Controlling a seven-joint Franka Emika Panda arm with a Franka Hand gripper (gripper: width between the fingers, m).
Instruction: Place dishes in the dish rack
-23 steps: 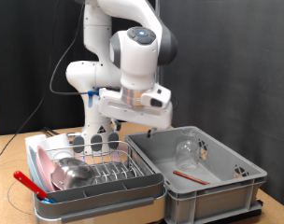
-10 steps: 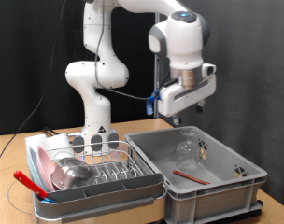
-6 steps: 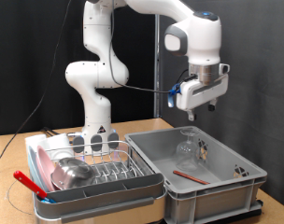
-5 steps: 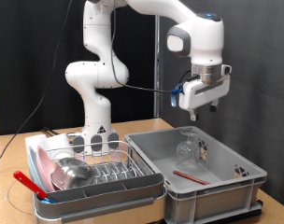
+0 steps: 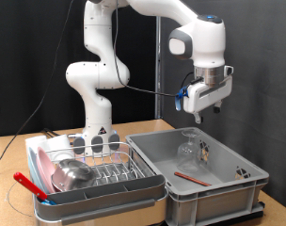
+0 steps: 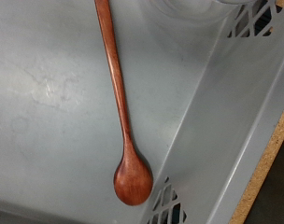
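Observation:
My gripper (image 5: 201,114) hangs in the air above the grey plastic tub (image 5: 228,191), well clear of its contents, and nothing shows between its fingers. On the tub floor lie a clear drinking glass (image 5: 188,149) and a thin red long-handled spoon (image 5: 190,176). The wrist view looks straight down on that spoon (image 6: 119,89), with its bowl end close to a perforated tub wall (image 6: 231,131); the fingers do not show there. At the exterior view's left stands the chrome wire dish rack (image 5: 105,174). It holds a shiny steel bowl (image 5: 71,174) and a pink plate (image 5: 41,166).
A thick red-handled item (image 5: 30,185) sticks out at the rack's left side. Grey utensil cups (image 5: 94,143) stand at the front of the rack. The robot's white base (image 5: 98,104) rises behind the rack. A wooden table edge (image 6: 273,159) shows beyond the tub wall.
The arm has swung from above the dish rack to the exterior view's right, over the tub. In the last half second it only shifted slightly.

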